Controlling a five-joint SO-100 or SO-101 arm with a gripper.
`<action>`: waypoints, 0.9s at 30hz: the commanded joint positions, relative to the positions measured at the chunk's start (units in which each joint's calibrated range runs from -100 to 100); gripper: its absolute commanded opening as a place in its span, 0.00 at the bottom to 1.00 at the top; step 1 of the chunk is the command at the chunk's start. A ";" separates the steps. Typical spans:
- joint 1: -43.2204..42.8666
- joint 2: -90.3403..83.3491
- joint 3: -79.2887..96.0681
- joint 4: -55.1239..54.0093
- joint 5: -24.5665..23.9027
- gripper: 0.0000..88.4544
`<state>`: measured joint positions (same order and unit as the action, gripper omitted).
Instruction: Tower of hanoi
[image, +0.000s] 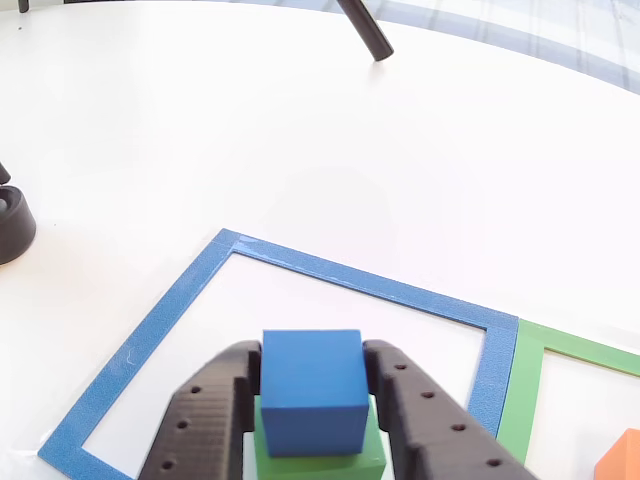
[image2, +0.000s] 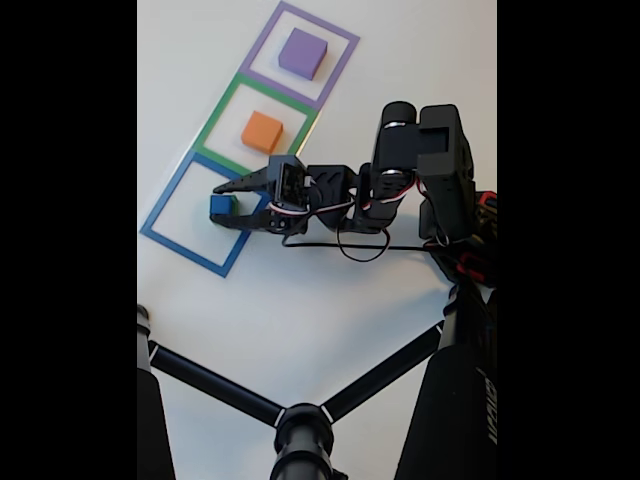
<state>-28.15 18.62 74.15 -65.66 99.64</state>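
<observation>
Inside the blue square (image: 300, 262) on the white tabletop (image: 300, 130), the jaws are closed around the blue block (image: 312, 390), which sits on top of a green block (image: 320, 455).

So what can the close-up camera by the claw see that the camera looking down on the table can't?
The close-up other view alone shows that the blue cube sits on a green block. The fixed view alone shows the purple cube in its purple square, plus the whole arm and a tripod. Both show the tool around the blue cube, the blue frame and the orange cube.
</observation>
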 joint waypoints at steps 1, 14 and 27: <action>0.44 -0.41 -0.97 0.96 0.36 0.05; 0.92 -12.92 -0.51 11.65 0.36 0.04; 3.98 -59.75 -3.24 65.82 0.36 0.04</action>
<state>-26.16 -27.23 76.01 -18.74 100.00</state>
